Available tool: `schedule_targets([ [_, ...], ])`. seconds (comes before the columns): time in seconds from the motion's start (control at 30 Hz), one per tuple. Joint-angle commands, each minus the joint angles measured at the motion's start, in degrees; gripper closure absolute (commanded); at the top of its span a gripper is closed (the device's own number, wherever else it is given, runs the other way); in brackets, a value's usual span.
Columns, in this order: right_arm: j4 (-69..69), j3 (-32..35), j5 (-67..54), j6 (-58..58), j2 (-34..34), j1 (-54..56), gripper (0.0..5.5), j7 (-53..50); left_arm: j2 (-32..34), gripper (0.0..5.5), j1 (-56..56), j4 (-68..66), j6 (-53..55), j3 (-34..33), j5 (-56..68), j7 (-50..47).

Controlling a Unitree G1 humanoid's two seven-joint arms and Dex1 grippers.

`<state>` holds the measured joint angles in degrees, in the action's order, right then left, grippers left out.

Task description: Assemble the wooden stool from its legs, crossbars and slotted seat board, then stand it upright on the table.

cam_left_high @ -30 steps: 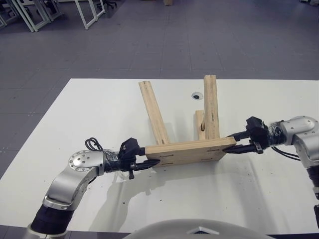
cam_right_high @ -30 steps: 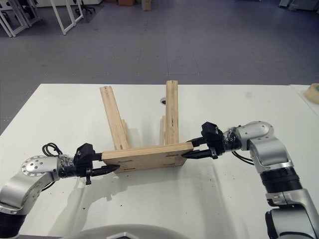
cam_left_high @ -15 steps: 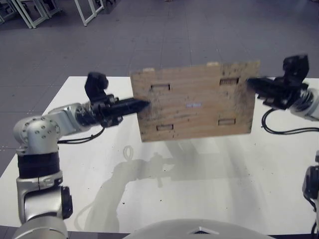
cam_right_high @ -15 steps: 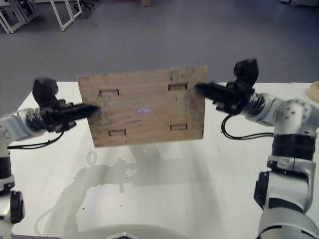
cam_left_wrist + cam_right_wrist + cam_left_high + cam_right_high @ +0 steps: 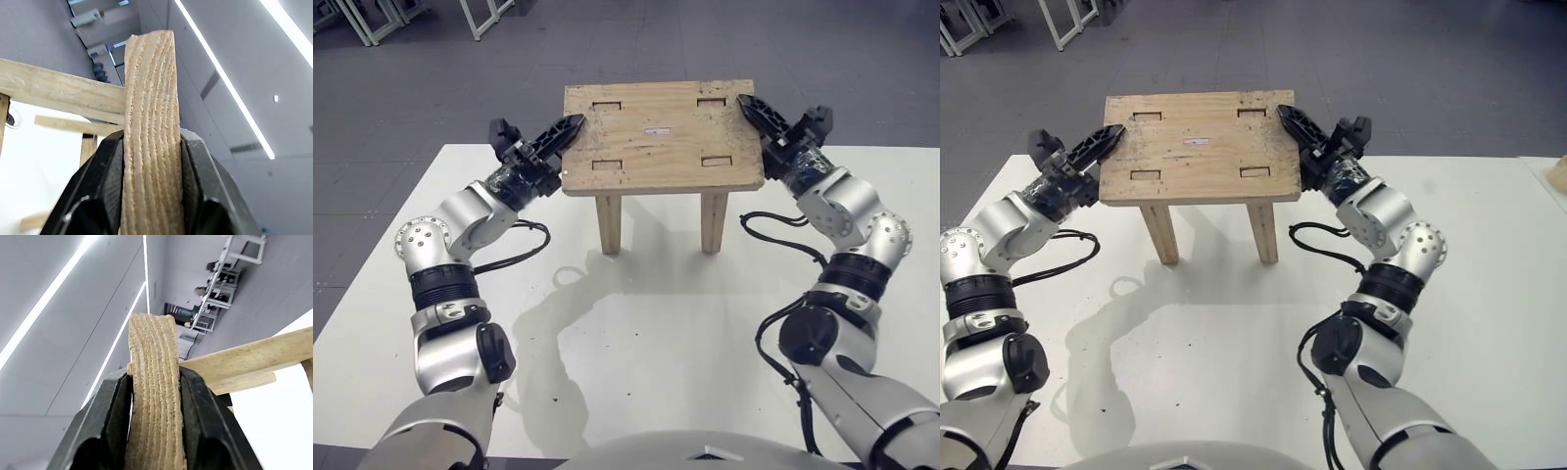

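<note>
Gripping the stool [image 5: 661,137] upright at the far middle of the table [image 5: 636,343], left gripper [image 5: 570,127] and right gripper [image 5: 751,110] clamped tight on the seat's side edges. Hold it level, check all legs [image 5: 608,223] sit flat, then let go gently, both sides together.

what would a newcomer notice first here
The wooden stool draws the eye first, upright with its legs down at the far middle of the white table. The left tool and right tool each clamp an opposite side edge of its slotted seat, with an arm on either side.
</note>
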<state>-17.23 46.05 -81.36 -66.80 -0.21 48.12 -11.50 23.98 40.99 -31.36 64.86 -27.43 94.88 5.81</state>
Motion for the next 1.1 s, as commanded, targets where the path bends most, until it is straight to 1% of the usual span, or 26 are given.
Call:
schedule_targets([
  [0.03,-3.83,0.0,1.85,13.31,5.56,2.62,4.22,-18.23,-8.27,4.2,11.38,-7.64,-3.5,-2.77,6.61,-12.53],
  [0.07,-6.39,-1.1,1.13,11.33,4.0,3.27,4.22,-16.67,-8.67,4.2,11.78,-9.04,-3.9,-3.06,5.4,-13.29],
  [0.1,-10.1,-1.76,-0.09,9.6,2.23,4.21,3.85,-15.28,-8.92,4.2,12.27,-10.52,-3.58,-3.58,4.97,-14.77],
  [0.17,-17.76,-3.11,-0.9,5.92,-1.83,6.13,3.37,-12.44,-9.23,4.2,12.9,-12.68,-2.78,-4.62,4.59,-17.59],
  [0.2,-20.94,-3.77,-0.69,4.2,-3.68,6.96,3.15,-10.74,-9.44,3.82,13.05,-13.38,-2.59,-5.2,4.48,-18.35],
  [0.27,-26.55,-5.44,0.58,0.02,-7.68,8.67,2.75,-5.21,-9.98,3.41,13.51,-14.93,-2.63,-6.49,4.02,-19.12],
  [0.33,-29.67,-7.7,2.5,-3.13,-10.64,9.79,2.4,0.69,-10.43,3.13,14.16,-16.85,-2.89,-7.99,3.54,-19.54],
  [0.43,-32.96,-10.45,6.32,-4.77,-13.21,10.78,1.86,8.17,-10.72,2.67,14.66,-18.67,-2.43,-9.47,2.6,-19.78],
  [0.57,-35.96,-12.06,10.32,-5.07,-16.04,12.58,1.04,17.22,-9.88,1.95,15.32,-20.0,-1.12,-10.71,1.65,-19.59],
  [0.67,-35.62,-12.72,11.26,-8.05,-17.5,13.75,0.51,23.46,-8.98,1.5,14.99,-19.62,0.1,-10.91,1.0,-19.24],
  [0.73,-35.2,-12.5,11.71,-9.9,-18.62,13.95,0.03,26.42,-7.95,1.47,14.13,-18.53,1.15,-10.96,0.27,-18.73],
  [0.9,-35.74,-12.5,16.06,-8.07,-22.11,13.93,0.03,29.25,-5.14,1.47,12.8,-15.71,0.3,-13.63,0.7,-18.09],
  [0.97,-35.96,-12.89,18.4,-7.2,-23.18,13.29,0.03,30.1,-4.6,1.47,11.66,-13.75,0.79,-13.54,0.07,-17.8],
  [1.1,-35.8,-13.12,21.58,-7.49,-25.23,10.83,0.03,31.47,-3.57,1.47,7.05,-8.17,3.39,-10.95,-4.05,-15.93],
])
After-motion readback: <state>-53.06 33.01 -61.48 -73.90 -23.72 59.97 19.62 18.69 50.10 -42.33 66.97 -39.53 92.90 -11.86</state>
